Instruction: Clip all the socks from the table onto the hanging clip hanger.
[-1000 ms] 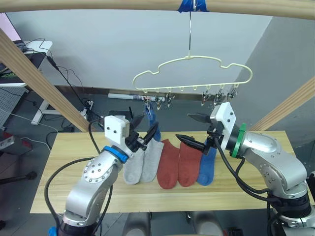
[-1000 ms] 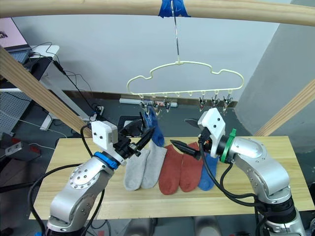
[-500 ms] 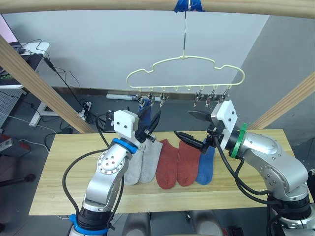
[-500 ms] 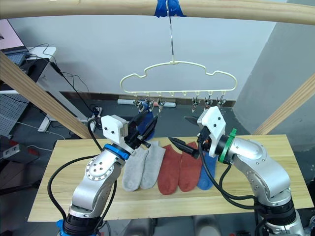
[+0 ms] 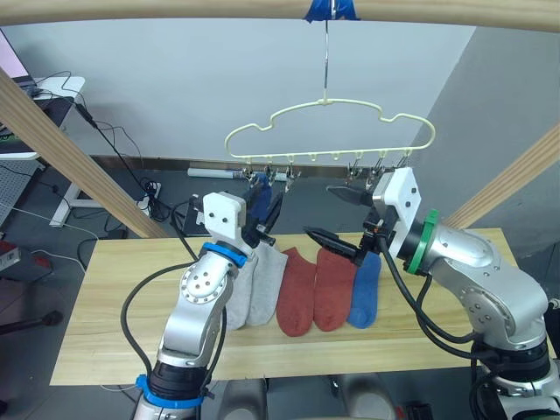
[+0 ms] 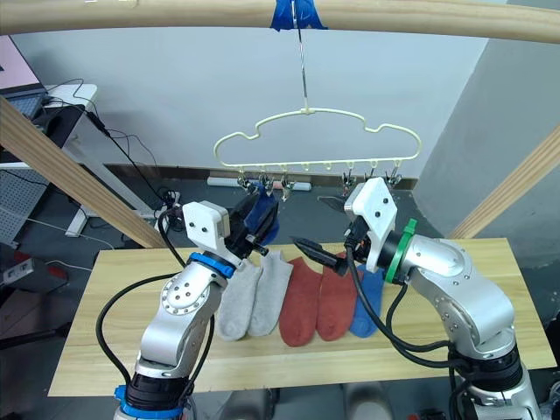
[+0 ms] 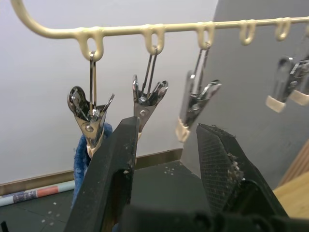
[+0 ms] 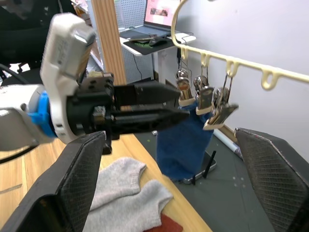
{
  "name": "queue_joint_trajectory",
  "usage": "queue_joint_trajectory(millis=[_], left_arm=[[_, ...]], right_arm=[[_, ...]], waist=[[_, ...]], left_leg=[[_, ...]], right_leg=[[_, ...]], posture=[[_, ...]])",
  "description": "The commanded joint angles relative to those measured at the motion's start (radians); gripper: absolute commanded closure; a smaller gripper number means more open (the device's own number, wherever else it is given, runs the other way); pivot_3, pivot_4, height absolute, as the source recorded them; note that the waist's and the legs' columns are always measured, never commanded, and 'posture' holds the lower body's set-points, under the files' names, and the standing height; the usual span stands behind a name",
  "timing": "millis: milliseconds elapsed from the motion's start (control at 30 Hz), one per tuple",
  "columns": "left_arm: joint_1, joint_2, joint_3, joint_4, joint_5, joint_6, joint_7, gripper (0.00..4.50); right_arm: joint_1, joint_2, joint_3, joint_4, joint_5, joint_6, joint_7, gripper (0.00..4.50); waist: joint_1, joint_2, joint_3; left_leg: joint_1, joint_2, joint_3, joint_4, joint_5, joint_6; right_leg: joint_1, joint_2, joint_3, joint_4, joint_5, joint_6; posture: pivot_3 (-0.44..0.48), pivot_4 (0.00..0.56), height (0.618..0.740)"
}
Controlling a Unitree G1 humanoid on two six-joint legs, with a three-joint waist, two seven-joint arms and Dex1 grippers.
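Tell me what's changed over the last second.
The left gripper shifted slightly, staying level, near the hanger's clips, beside the hanging blue sock, fingers open and empty. The right gripper lifted slightly, still open. The table's five socks stayed put.

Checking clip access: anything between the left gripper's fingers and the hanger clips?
No. In the left wrist view the open left gripper sits just below the clips with only open air between; the hung blue sock is off to one side.

A pale yellow clip hanger (image 5: pixel 328 131) hangs up high; one blue sock (image 5: pixel 259 198) hangs from a clip; two grey socks (image 5: pixel 254 284), two red socks (image 5: pixel 315 289) and another blue sock (image 5: pixel 365 289) lie side by side on the wooden table (image 5: pixel 114 315).
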Motion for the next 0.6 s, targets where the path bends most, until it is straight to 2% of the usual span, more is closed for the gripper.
queue_joint_trajectory(millis=[33, 600], left_arm=[[-0.020, -0.014, 0.020, -0.007, 0.012, -0.030, 0.015, 2.47], [-0.108, -0.063, 0.036, 0.114, 0.045, -0.095, 0.038, 2.47]], right_arm=[[-0.022, 0.010, -0.015, -0.043, 0.027, -0.023, -0.007, 0.00], [-0.021, 0.009, -0.005, -0.040, 0.017, -0.043, -0.025, 0.00]], waist=[[0.000, 0.000, 0.000], [-0.003, 0.000, 0.000]], left_leg=[[0.000, 0.000, 0.000, 0.000, 0.000, 0.000], [0.000, 0.000, 0.000, 0.001, 0.000, 0.000]], right_leg=[[0.000, 0.000, 0.000, 0.000, 0.000, 0.000], [0.000, 0.000, 0.000, 0.001, 0.000, 0.000]], posture=[[-0.136, 0.263, 0.740], [-0.152, 0.265, 0.740]])
